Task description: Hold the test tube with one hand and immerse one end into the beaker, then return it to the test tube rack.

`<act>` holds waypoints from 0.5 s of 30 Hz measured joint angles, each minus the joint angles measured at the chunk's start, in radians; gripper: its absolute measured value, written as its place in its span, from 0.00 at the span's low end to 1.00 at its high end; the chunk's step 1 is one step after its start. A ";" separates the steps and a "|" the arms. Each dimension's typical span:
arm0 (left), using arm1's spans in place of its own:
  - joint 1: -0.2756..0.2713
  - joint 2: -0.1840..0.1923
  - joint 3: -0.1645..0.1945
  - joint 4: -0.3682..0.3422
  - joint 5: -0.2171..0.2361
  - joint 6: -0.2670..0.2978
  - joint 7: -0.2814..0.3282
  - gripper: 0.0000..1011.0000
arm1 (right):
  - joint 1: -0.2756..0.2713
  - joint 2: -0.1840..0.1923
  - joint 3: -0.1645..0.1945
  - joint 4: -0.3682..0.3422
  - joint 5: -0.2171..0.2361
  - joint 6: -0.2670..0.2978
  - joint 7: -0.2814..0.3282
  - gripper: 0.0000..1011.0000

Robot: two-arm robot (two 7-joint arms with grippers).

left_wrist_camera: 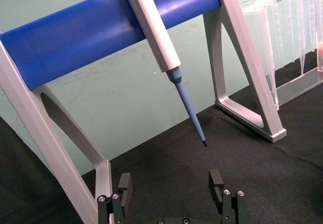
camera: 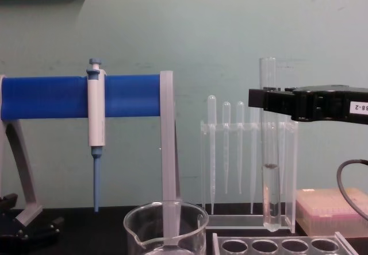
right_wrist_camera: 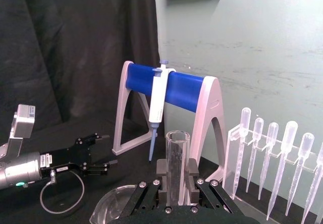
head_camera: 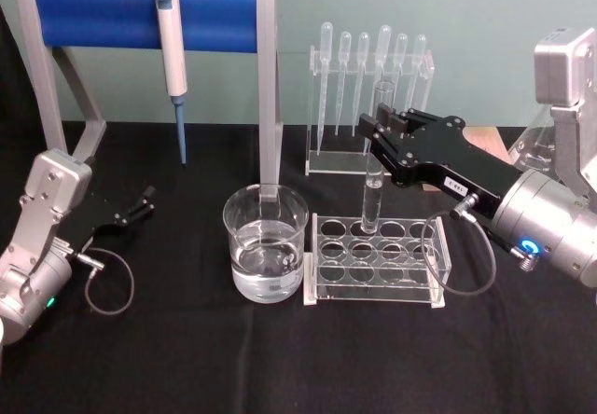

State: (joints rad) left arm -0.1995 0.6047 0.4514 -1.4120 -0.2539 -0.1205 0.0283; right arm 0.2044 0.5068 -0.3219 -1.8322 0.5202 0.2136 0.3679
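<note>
The test tube [head_camera: 371, 200] stands upright with my right gripper [head_camera: 376, 127] shut on its upper part. Its rounded bottom hangs just above a back hole of the clear tube rack [head_camera: 378, 288], as the chest view shows [camera: 269, 169]. In the right wrist view the tube [right_wrist_camera: 177, 146] rises between the black fingers [right_wrist_camera: 161, 176]. The beaker [head_camera: 266, 211], partly filled with clear liquid, stands to the left of the rack. My left gripper [head_camera: 142, 201] rests open on the table at the left, far from the tube.
A blue-barred stand [head_camera: 145, 18] carries a blue-tipped white pipette [head_camera: 172, 55] behind the beaker. A clear holder with several bulb pipettes [head_camera: 368, 69] stands behind the rack. A pink box [camera: 333, 209] sits at the right.
</note>
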 joint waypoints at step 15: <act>0.000 0.000 0.000 0.000 0.000 0.000 0.000 0.99 | 0.000 0.000 0.000 0.000 0.000 0.000 0.000 0.22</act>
State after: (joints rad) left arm -0.1995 0.6047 0.4514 -1.4120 -0.2539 -0.1205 0.0283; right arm 0.2044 0.5068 -0.3219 -1.8322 0.5202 0.2137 0.3679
